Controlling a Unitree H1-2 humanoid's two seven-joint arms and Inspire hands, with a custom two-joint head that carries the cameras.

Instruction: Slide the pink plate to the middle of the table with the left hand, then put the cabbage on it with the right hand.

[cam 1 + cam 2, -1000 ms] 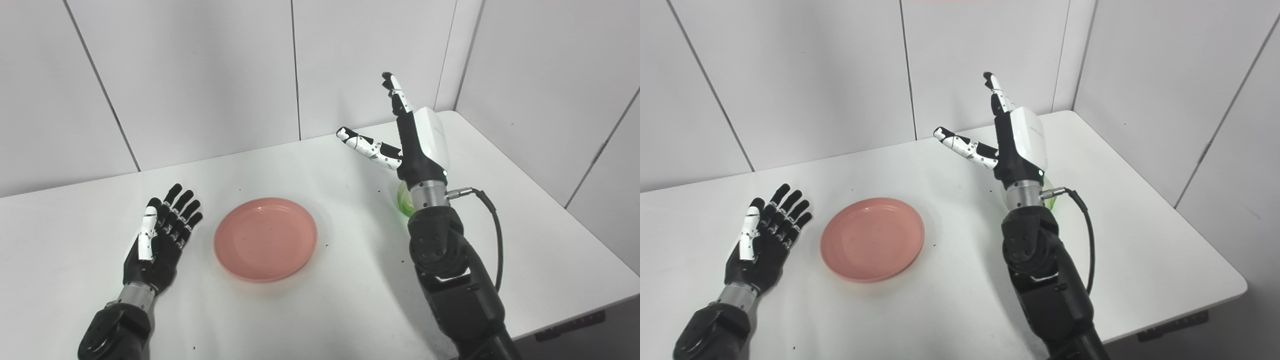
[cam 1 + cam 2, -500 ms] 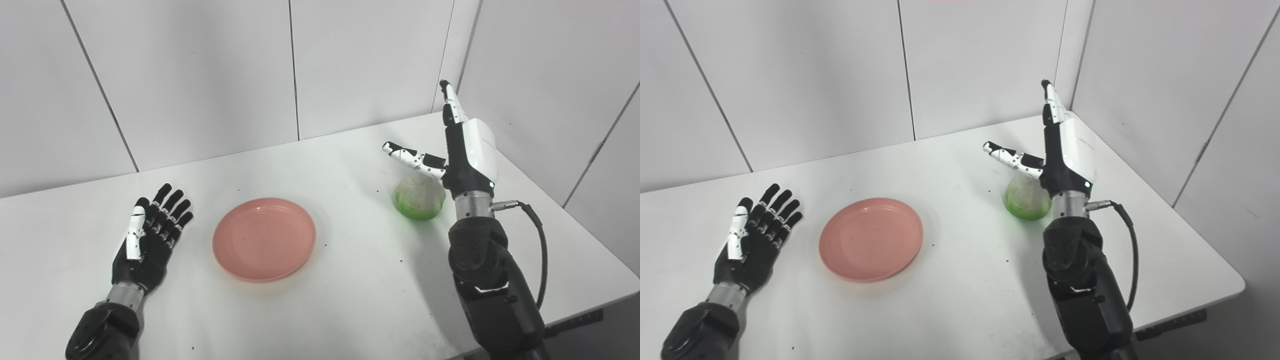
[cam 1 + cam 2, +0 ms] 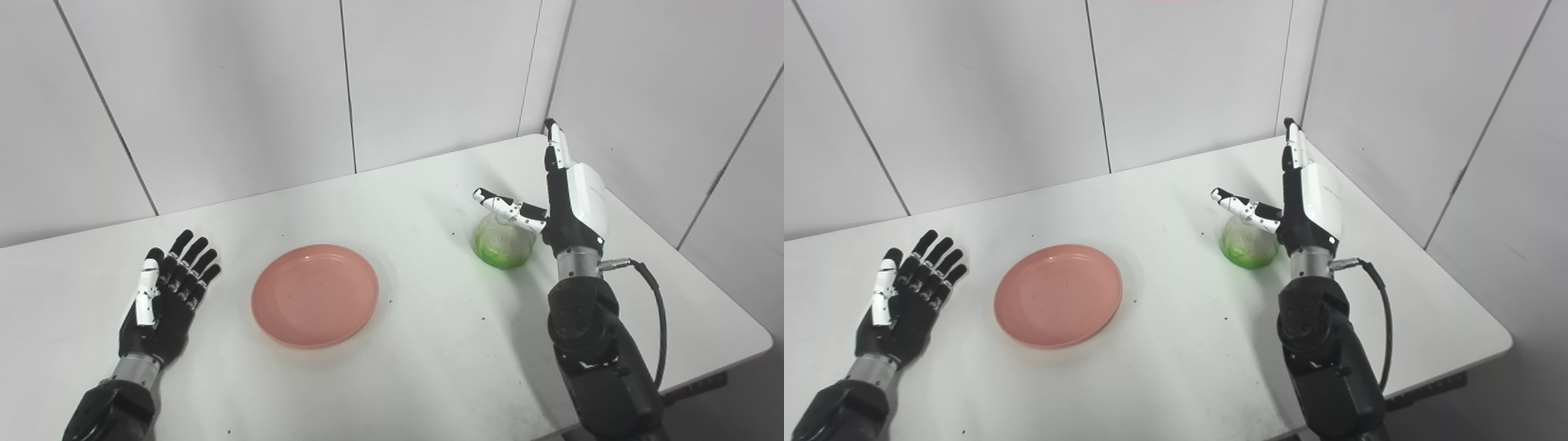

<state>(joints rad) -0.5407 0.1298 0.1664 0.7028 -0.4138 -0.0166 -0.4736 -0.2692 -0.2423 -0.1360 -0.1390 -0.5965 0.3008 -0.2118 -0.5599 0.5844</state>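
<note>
The pink plate (image 3: pixel 315 294) lies flat near the middle of the white table (image 3: pixel 429 343). The cabbage (image 3: pixel 502 241), round and pale green, sits on the table to the plate's right. My right hand (image 3: pixel 566 196) is open and upright just right of the cabbage, fingers pointing up, thumb reaching over the cabbage's top. It holds nothing. My left hand (image 3: pixel 164 295) is open, palm up, resting on the table a little left of the plate and not touching it.
White wall panels close the table's back and right sides. The table's right edge runs near my right arm (image 3: pixel 594 355). A black cable (image 3: pixel 652 318) loops off the right wrist. Small dark specks dot the tabletop.
My right hand swung right from in front of the cabbage to its right side and came lower. My left hand drew back a little from the plate. The camera also shifted.
</note>
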